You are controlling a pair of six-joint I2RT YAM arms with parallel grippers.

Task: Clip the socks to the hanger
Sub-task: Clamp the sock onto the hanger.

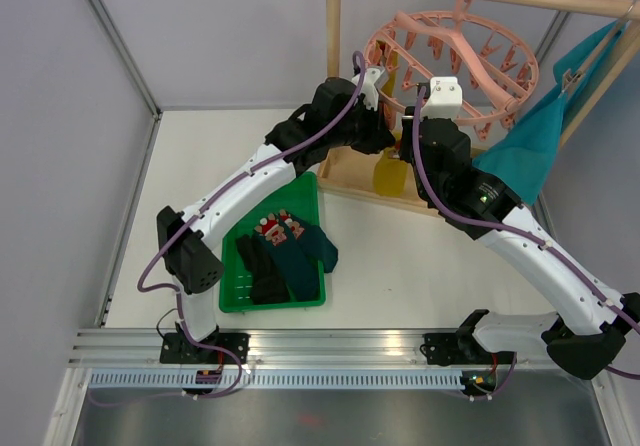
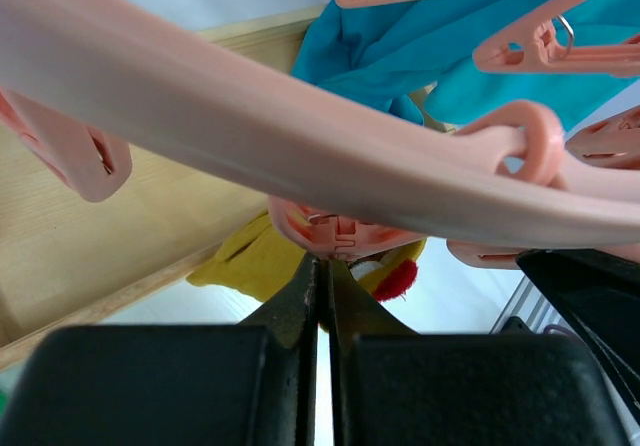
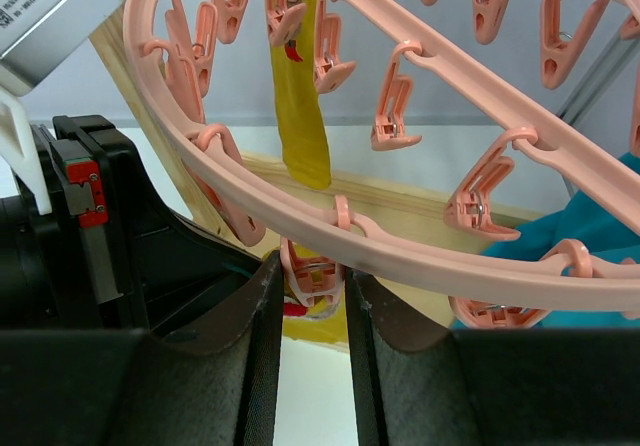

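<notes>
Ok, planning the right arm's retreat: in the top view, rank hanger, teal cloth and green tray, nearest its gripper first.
1. hanger, at the right gripper.
2. teal cloth, hanging to its right.
3. green tray, far down-left.

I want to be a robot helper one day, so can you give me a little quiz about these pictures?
1. True or false: a yellow sock already hangs from a peg on the pink hanger.
2. In a few words: what is the right gripper squeezing between its fingers?
3. Pick one: the black and teal socks are lying in a tray. What colour is it? A) red B) green C) blue

Key
1. True.
2. A pink clip peg on the hanger's ring.
3. B.
</notes>
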